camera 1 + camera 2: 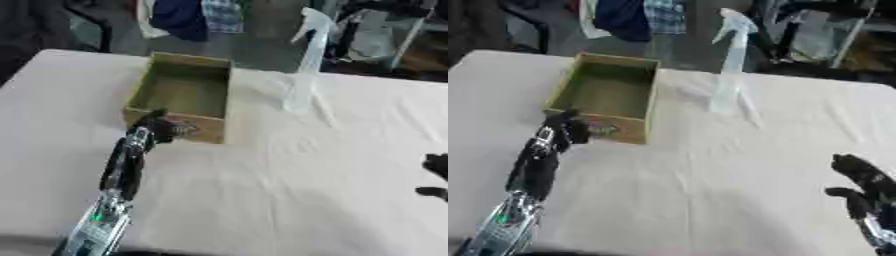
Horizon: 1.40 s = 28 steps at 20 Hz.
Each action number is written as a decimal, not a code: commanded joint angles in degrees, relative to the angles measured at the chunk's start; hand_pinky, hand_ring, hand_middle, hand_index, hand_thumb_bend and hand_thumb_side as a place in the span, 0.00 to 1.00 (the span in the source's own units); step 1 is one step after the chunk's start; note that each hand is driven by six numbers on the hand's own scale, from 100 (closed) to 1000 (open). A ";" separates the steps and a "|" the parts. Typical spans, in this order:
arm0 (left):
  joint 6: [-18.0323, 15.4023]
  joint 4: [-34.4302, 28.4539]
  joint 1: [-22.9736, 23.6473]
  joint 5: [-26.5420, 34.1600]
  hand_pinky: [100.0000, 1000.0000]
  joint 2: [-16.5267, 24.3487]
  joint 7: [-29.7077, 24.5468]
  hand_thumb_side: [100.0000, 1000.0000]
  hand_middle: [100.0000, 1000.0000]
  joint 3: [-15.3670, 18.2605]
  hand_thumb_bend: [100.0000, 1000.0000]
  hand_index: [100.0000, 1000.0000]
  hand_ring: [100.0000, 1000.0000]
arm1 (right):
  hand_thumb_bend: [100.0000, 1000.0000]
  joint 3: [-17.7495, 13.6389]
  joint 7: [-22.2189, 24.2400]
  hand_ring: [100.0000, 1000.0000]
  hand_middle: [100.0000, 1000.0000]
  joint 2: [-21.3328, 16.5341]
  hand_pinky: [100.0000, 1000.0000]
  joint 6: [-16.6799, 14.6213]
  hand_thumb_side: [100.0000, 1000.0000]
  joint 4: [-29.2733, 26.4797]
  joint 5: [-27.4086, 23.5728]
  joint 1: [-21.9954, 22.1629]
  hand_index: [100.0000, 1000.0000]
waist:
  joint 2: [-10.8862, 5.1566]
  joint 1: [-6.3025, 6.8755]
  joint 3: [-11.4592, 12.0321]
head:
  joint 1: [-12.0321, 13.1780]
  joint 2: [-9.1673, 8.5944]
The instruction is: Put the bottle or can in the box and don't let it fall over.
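— Standing upright on the counter [262, 200], the clear spray bottle [303, 75] sits just right of the open box [179, 95], near its far right corner and outside it. Does either hand hold it?

— No. The left hand [156, 127] is at the box's near wall, well apart from the bottle; whether it touches the wall cannot be told, nor how its fingers are set.

— And the right hand [866, 186]?

— It is held well above the right edge of the counter, fingers spread and relaxed, holding nothing, far from both bottle and box.

— What is inside the box?

— Only its greenish floor shows. A white cloth covers the counter, and the box lies toward the far left of it.
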 commanded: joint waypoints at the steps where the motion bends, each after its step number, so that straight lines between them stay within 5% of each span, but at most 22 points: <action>1: -0.04 -1.50 -0.61 0.19 0.68 1.38 -0.48 1.00 0.58 0.19 0.02 0.84 0.63 | 0.00 -1.00 -3.44 1.00 0.90 -11.41 0.77 -5.26 0.41 -4.05 -6.68 -2.49 0.95 | -0.41 -0.03 0.36 | -1.42 -1.17; 7: -0.06 -1.67 -1.29 0.63 0.68 1.13 -1.83 1.00 0.58 -0.87 0.02 0.83 0.62 | 0.00 0.04 -7.47 1.00 0.88 -27.54 0.77 -12.79 0.41 3.41 -14.18 -11.07 0.93 | -0.12 -0.03 2.25 | -5.05 -2.14; 12: -0.11 -1.50 -2.35 1.30 0.68 -0.02 -3.03 1.00 0.58 -1.90 0.02 0.83 0.62 | 0.00 3.57 -5.11 1.00 0.89 -34.81 0.77 -16.17 0.38 14.23 -16.93 -22.37 0.94 | 0.20 0.80 4.94 | -8.52 -2.68; 20: -0.11 -1.59 -6.25 3.01 0.68 -2.85 -6.19 1.00 0.57 -4.63 0.03 0.83 0.61 | 0.00 8.88 6.12 1.00 0.97 -34.43 0.79 -15.99 0.34 31.80 -15.75 -38.51 1.00 | 2.21 2.37 11.54 | -15.85 -4.68; 28: 0.29 -1.02 -10.51 4.47 0.68 -4.38 -9.95 1.00 0.54 -7.35 0.03 0.81 0.60 | 0.00 9.02 15.81 1.00 1.00 -28.44 0.83 -13.72 0.22 50.35 -10.83 -48.11 1.00 | 4.43 1.32 18.56 | -25.21 -7.76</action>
